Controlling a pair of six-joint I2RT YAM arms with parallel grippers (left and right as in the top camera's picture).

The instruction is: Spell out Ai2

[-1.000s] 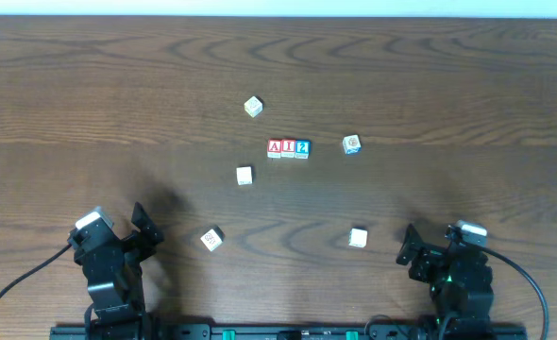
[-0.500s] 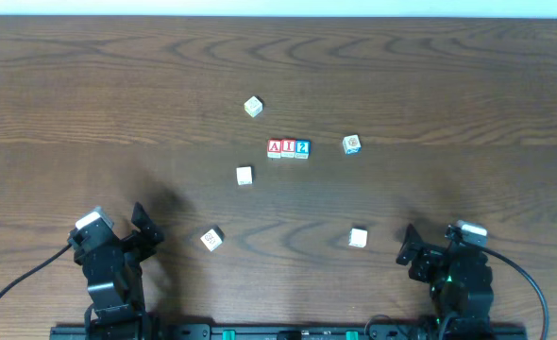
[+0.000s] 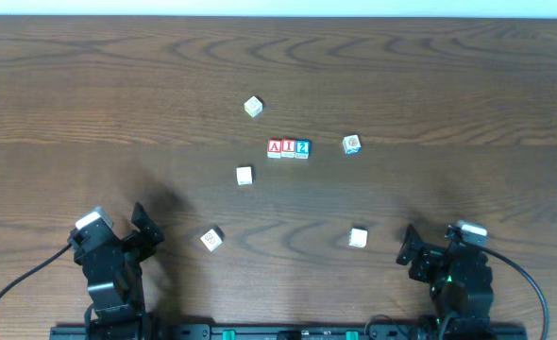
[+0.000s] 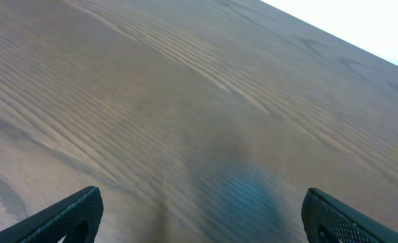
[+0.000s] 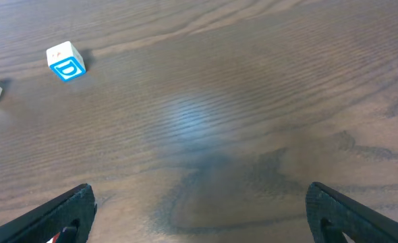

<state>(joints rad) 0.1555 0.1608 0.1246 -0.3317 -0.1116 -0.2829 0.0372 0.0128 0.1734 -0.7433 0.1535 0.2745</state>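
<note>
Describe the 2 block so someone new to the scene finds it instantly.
Near the middle of the wooden table, the A block, I block and 2 block sit touching in a short row. The 2 block is the end on the right arm's side. Its top is marked in blue, while the other two are marked in red.

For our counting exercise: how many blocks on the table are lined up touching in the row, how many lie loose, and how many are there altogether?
Blocks in the row: 3
Loose blocks: 5
Total: 8
</note>
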